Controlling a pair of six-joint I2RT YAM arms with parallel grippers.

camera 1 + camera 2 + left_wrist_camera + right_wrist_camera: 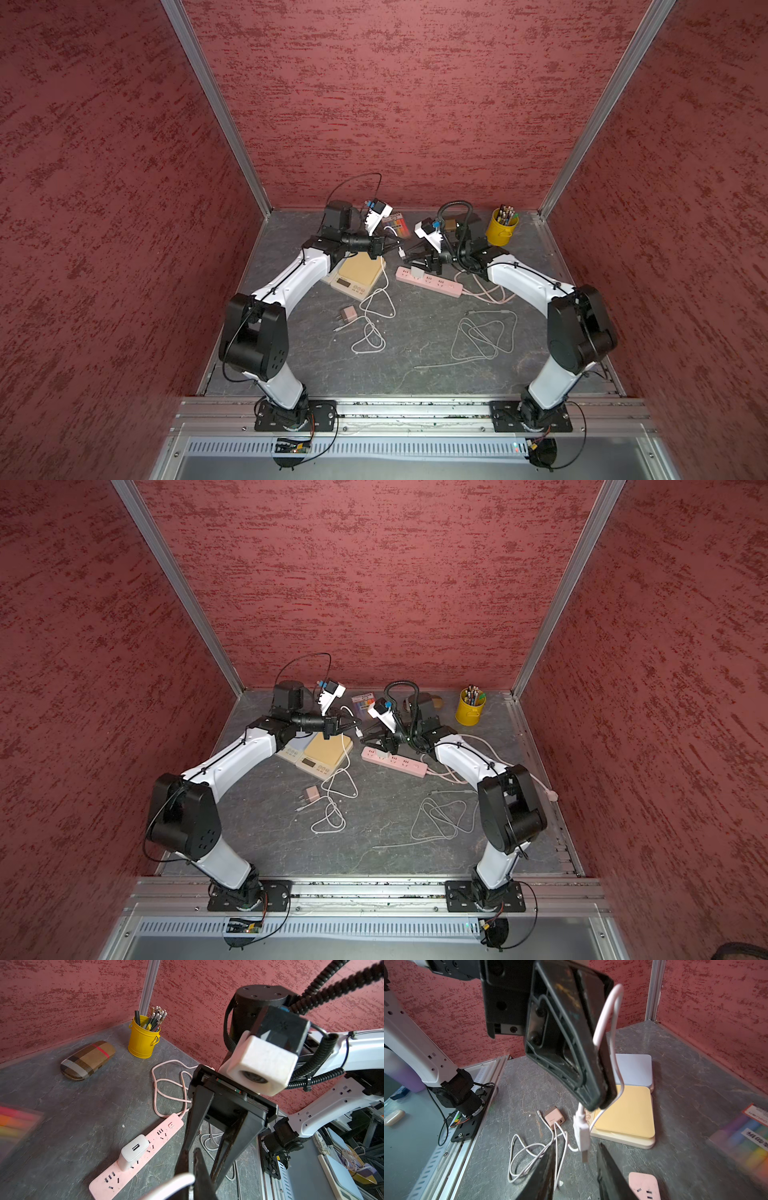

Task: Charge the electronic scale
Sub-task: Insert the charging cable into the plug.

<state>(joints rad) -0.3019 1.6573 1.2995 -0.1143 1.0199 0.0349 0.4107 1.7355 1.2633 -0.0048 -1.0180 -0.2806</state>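
Observation:
The electronic scale (359, 270) (324, 750) (627, 1113), cream with a yellow top, lies at the back left under my left arm. My left gripper (395, 245) (352, 724) (190, 1155) is shut on a white cable (176, 1184) just above its USB plug (401, 252) (582, 1134), which hangs straight down. My right gripper (411, 259) (369, 739) (577, 1145) faces it, open, one finger on each side of the plug without touching it. The cable drops past the scale into loops (368, 332) on the table. A white charger (417, 273) (134, 1151) sits in the pink power strip (430, 282) (124, 1172).
A second scale with a lilac top (633, 1068) lies behind the yellow one. A pink adapter (348, 313), another looped cable (484, 336), a yellow pencil pot (502, 226), a plaid case (87, 1059) and a pack of coloured pens (395, 224) are around.

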